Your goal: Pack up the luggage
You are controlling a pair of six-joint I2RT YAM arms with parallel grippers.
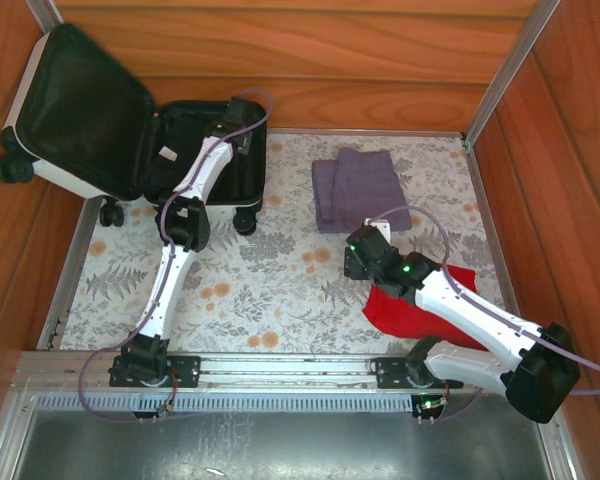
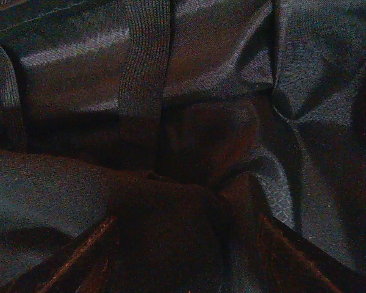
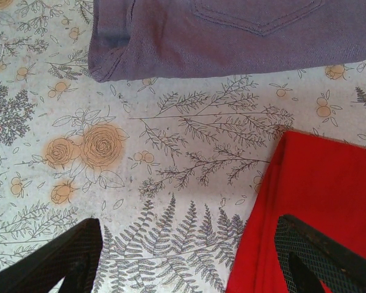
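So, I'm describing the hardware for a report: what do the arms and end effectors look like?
Left arm and right arm: white shells, black joints, thin lilac cables; green lights on the right one. Right end effector: black, mesh-textured fingers.

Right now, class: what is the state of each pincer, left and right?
Left pincer: down in the luggage, against dark fabric; part open.
Right pincer: open, empty, over the red cloth's edge.
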